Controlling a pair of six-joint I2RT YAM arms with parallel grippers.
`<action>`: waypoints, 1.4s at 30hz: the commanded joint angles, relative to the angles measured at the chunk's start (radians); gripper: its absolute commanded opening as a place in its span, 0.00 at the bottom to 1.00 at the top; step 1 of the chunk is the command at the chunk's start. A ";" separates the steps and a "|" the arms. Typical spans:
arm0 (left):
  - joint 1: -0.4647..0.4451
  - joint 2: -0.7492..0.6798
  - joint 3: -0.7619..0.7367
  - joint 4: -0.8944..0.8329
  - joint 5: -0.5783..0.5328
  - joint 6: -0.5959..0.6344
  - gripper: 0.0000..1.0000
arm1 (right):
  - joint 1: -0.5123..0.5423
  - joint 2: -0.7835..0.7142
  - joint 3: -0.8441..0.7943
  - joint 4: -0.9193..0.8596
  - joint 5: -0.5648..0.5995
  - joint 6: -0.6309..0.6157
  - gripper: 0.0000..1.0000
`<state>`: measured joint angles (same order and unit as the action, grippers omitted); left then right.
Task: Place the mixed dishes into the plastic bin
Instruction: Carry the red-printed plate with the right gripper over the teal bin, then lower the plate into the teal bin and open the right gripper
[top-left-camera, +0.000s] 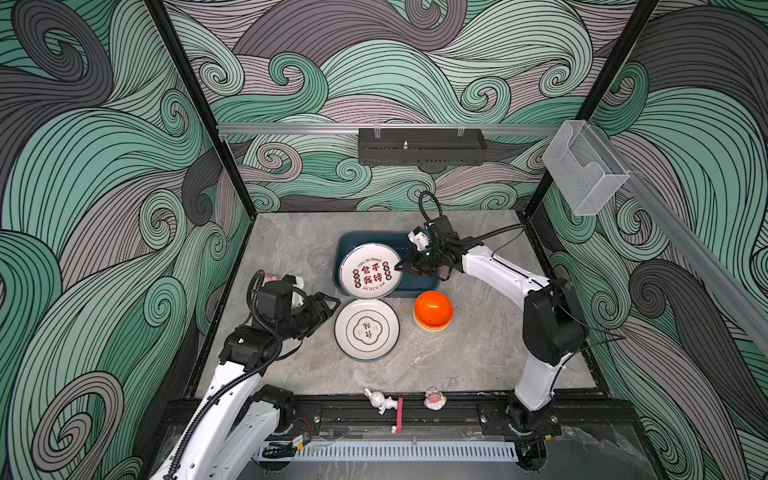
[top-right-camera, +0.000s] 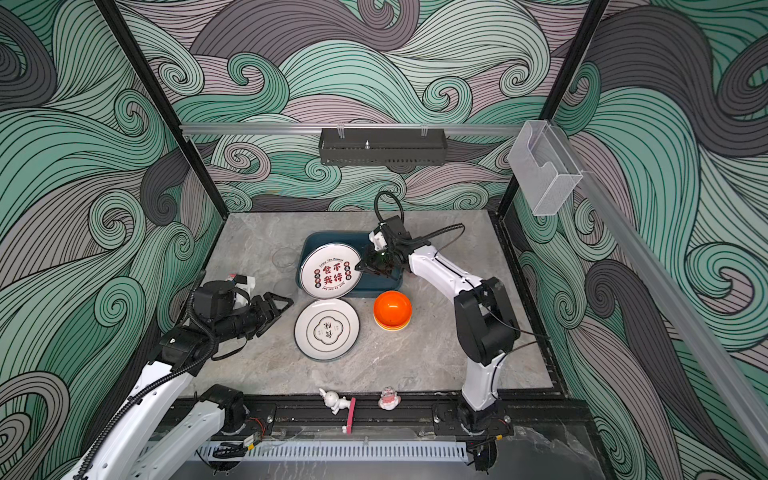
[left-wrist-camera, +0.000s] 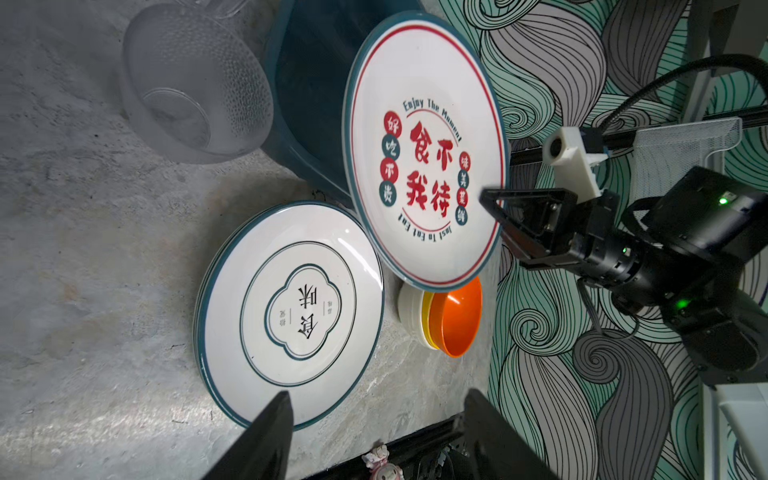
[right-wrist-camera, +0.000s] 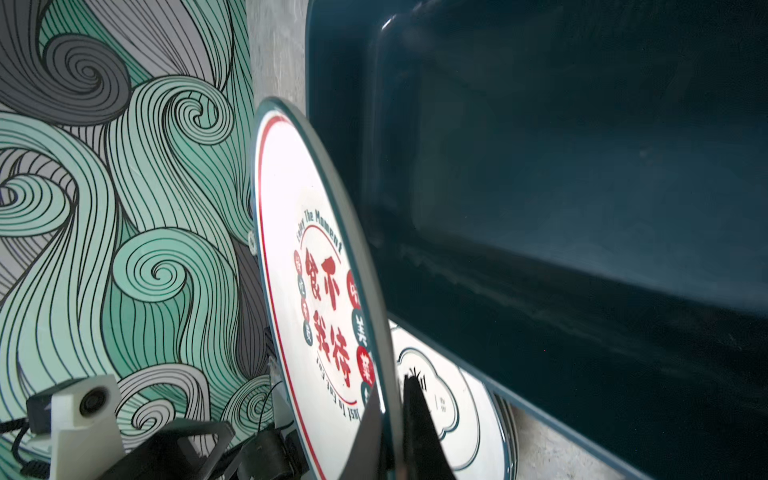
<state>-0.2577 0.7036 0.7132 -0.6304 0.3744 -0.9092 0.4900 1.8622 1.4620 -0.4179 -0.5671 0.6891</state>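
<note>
A white plate with red characters (top-left-camera: 370, 270) (top-right-camera: 330, 271) (left-wrist-camera: 424, 153) (right-wrist-camera: 307, 291) hangs tilted over the near left part of the dark teal plastic bin (top-left-camera: 374, 237) (top-right-camera: 332, 237) (left-wrist-camera: 307, 83) (right-wrist-camera: 582, 166). My right gripper (top-left-camera: 401, 268) (top-right-camera: 360, 267) (right-wrist-camera: 392, 380) is shut on its right rim. A green-rimmed white plate (top-left-camera: 366, 329) (top-right-camera: 326, 329) (left-wrist-camera: 291, 311) lies flat on the table in front of the bin. My left gripper (top-left-camera: 332, 309) (top-right-camera: 284, 309) (left-wrist-camera: 378, 395) stands open and empty just left of it. Stacked bowls with an orange one on top (top-left-camera: 433, 309) (top-right-camera: 392, 309) (left-wrist-camera: 453, 320) sit to the right of that plate. A clear glass (top-left-camera: 319, 257) (top-right-camera: 284, 257) (left-wrist-camera: 195, 83) stands left of the bin.
Two small figurines (top-left-camera: 380, 400) (top-left-camera: 434, 399) stand on the black rail at the table's front edge. A black metal tray (top-left-camera: 422, 146) hangs on the back wall. A white-grey metal mesh box (top-left-camera: 584, 166) is fixed on the right wall rail.
</note>
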 joint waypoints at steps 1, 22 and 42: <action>-0.003 -0.010 -0.012 -0.045 -0.020 0.022 0.68 | -0.020 0.045 0.076 0.015 0.006 0.011 0.00; -0.004 0.015 -0.050 -0.014 -0.012 0.013 0.68 | -0.039 0.320 0.276 0.020 0.050 0.059 0.00; -0.003 0.065 -0.070 0.024 -0.007 0.004 0.68 | -0.038 0.412 0.309 0.054 0.033 0.079 0.02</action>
<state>-0.2577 0.7689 0.6510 -0.6174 0.3740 -0.9062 0.4549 2.2616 1.7409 -0.3969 -0.5091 0.7609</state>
